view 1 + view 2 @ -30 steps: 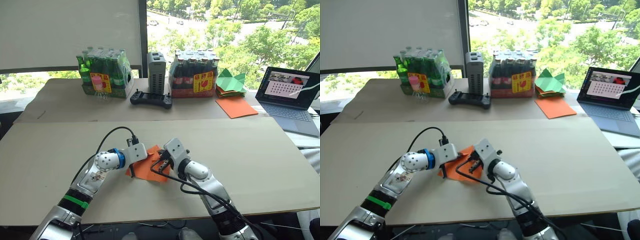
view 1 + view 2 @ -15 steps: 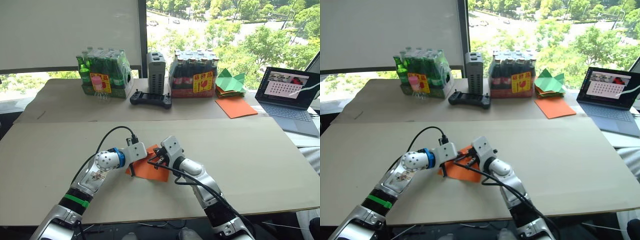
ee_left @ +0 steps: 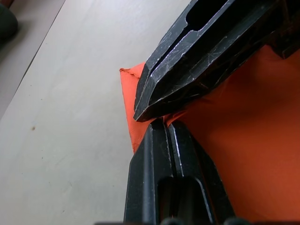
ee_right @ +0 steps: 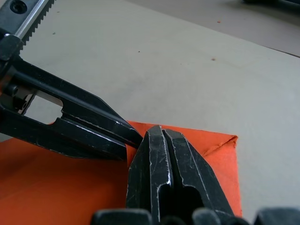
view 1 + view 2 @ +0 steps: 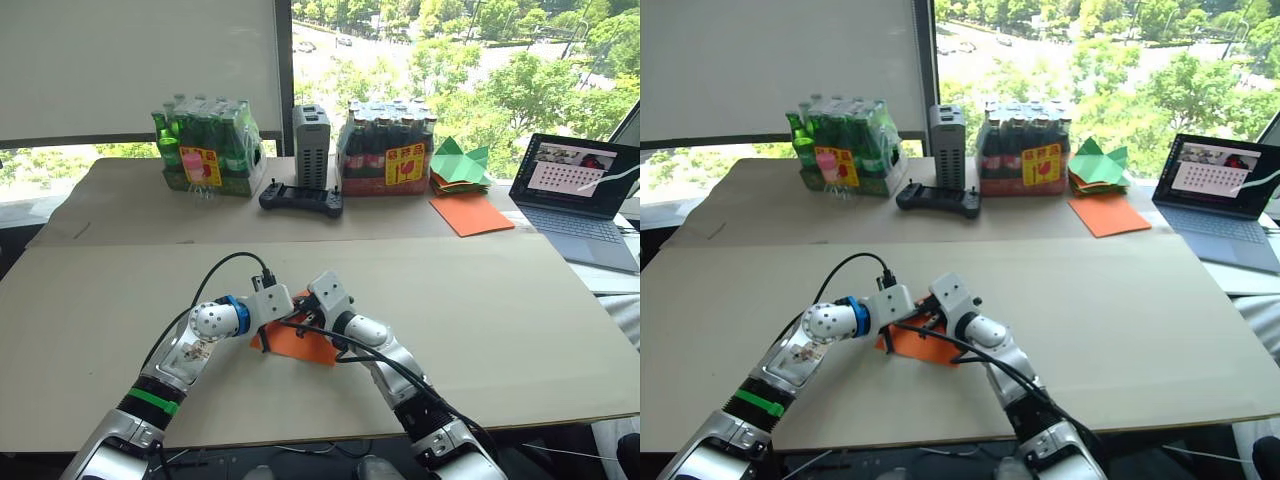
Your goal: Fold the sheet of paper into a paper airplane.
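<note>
The sheet of paper [image 5: 308,344] lies flat on the near tabletop [image 5: 520,330], bright orange, with a folded corner [image 4: 219,144] that shows a crease. My left gripper [image 3: 161,125] is shut and its tip rests on the paper close to that corner. My right gripper [image 4: 160,133] is shut too, and its tip presses on the paper right against the tip of the left one. The two wrists cover much of the sheet in the eye views. No dart-shaped paper airplane is in view.
On the far table stand a pack of green bottles [image 5: 208,150], a grey box [image 5: 312,145], a pack of dark bottles [image 5: 388,150] and a black controller [image 5: 302,198]. Green paper shapes [image 5: 460,163] and a larger orange sheet [image 5: 473,213] lie at the right, next to a laptop [image 5: 580,195].
My right gripper has slid left across the paper until its tip meets the left gripper's tip. The left arm and the paper have stayed put.
</note>
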`<state>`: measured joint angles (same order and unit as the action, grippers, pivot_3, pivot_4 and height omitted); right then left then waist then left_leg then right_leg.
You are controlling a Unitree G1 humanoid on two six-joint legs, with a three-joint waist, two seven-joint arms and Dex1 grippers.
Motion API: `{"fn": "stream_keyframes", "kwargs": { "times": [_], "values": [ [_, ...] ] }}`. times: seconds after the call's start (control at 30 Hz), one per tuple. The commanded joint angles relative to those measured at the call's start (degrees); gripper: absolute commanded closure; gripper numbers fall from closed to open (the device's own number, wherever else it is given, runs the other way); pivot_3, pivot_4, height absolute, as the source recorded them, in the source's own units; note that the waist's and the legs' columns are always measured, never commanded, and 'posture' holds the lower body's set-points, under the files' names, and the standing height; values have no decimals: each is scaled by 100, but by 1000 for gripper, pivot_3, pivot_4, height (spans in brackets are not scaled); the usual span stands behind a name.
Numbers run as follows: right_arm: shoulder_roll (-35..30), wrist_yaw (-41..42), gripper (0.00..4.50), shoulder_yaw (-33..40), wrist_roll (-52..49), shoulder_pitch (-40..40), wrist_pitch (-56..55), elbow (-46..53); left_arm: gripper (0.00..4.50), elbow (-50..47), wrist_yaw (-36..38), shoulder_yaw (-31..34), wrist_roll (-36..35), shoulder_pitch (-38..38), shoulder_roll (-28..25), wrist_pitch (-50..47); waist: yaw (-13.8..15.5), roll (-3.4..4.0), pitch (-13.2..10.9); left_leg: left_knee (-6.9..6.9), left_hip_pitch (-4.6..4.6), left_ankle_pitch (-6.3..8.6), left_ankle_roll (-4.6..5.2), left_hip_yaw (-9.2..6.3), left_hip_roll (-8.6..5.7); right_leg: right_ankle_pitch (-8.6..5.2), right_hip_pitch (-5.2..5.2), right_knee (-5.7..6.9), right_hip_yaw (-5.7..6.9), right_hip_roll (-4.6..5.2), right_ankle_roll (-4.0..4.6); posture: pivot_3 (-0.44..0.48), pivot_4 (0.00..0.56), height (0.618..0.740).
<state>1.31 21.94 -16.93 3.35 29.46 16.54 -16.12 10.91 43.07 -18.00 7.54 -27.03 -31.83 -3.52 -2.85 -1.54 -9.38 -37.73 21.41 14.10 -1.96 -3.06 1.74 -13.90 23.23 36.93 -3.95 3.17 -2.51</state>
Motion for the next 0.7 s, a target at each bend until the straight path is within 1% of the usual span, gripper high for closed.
{"fn": "stream_keyframes", "kwargs": {
  "times": [0.03, 0.2, 0.33, 0.37, 0.47, 0.6, 0.7],
  "values": [
    [-26, -149, 4500, -6, 137, 46, 44, -210, 4492, 257, -80, 31, 190, 109, -41, -155, -2, 0, 0, 0, -1, 0, 0, 0, 0, 0, -1, 1, 0, 0, 0, 0, 150, 740],
    [-65, -160, 4500, -35, 177, 69, 145, -276, 4492, 215, -15, 105, 89, 148, -59, -169, -18, 0, 0, 0, -4, 0, 0, 0, 1, 0, -2, 3, -1, -1, 0, 0, 150, 740],
    [-71, -141, 4500, -71, 186, 26, 168, -262, 3360, 25, 255, 279, -239, 234, -102, -335, -65, 0, 0, 0, -4, 0, 0, 0, 4, 0, -2, 3, -1, -3, 1, 0, 150, 740],
    [-70, -138, 4500, -84, 189, 10, 189, -249, 2970, -23, 301, 332, -297, 258, -124, -348, -75, 0, 0, 2, -4, 0, 1, 0, 4, -1, -2, 3, -1, -3, 1, 0, 150, 740],
    [-74, -139, 4500, -116, 198, -34, 217, -212, 2003, -180, 458, 586, -603, 308, -142, -576, -93, 0, 0, 7, -4, 1, 2, 0, 3, -1, -2, 1, -1, -2, 2, 0, 150, 740],
    [-81, -135, 4500, -147, 210, -89, 246, -175, 629, -373, 817, 1141, -1371, 337, -156, -1139, -105, 0, 0, 8, -3, 1, 2, -1, 4, -2, -1, -1, 0, -2, 1, 0, 150, 740],
    [-72, -133, 4500, -151, 221, -103, 273, -159, 629, -339, 816, 1666, -2019, 185, -46, -1847, -103, 0, -1, 9, 1, 1, 2, -2, 4, -2, 2, -4, 0, -2, 1, 0, 150, 740]
  ]
}}
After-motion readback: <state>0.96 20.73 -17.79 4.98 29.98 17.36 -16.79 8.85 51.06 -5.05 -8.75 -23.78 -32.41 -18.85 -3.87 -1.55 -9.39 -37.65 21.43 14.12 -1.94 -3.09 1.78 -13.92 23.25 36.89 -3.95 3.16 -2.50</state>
